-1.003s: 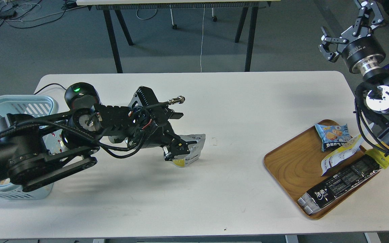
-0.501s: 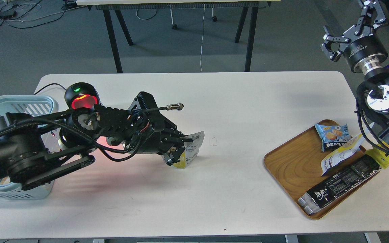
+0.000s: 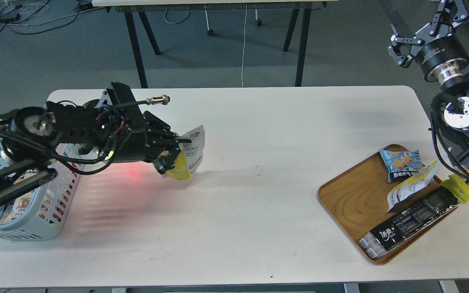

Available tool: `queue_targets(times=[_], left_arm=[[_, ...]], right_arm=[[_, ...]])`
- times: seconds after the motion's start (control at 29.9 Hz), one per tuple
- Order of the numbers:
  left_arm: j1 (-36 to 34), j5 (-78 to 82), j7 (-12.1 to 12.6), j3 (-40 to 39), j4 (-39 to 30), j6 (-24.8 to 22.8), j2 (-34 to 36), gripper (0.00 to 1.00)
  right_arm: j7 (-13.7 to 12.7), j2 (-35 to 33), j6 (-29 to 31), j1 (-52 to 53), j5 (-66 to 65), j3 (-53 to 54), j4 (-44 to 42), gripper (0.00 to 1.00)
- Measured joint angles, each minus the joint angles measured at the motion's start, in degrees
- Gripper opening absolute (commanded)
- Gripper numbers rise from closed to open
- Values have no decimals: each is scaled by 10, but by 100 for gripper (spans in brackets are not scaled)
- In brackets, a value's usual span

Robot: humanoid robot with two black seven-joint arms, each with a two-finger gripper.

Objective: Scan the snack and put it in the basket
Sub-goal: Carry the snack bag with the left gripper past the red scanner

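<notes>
A robotics lab: white worktable (image 3: 259, 211) on grey carpet (image 3: 55, 61), loose cables (image 3: 27, 16) (floor, far left).

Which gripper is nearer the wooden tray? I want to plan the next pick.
The right gripper. It hangs open above and beyond the wooden tray, off the table's far-right corner. The left gripper, holding the snack, is far across the table.

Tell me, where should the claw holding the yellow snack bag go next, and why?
Probably a bit further left, until it is over the light blue-grey slotted plastic basket. The left claw is shut on the small yellow and silvery foil snack pouch, which hangs above the white table, to the right of the basket and not yet over it. Red light glows on the table beneath.
</notes>
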Motion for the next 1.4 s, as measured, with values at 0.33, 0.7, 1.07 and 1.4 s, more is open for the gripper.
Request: queue_targets(times=[0.33, 0.7, 1.07, 1.4], left_arm=[[5, -15, -33, -22, 35, 0, 83, 1], [10, -15, -37, -21, 92, 0, 83, 2], [9, -17, -45, -22, 52, 0, 86, 1], [9, -17, -46, -27, 12, 0, 94, 2]], right_arm=[[2, 3, -1, 0, 0, 1, 1, 99], [2, -4, 3, 2, 0, 2, 1, 99], [2, -5, 3, 2, 0, 2, 1, 99], [3, -7, 3, 1, 0, 2, 1, 99]])
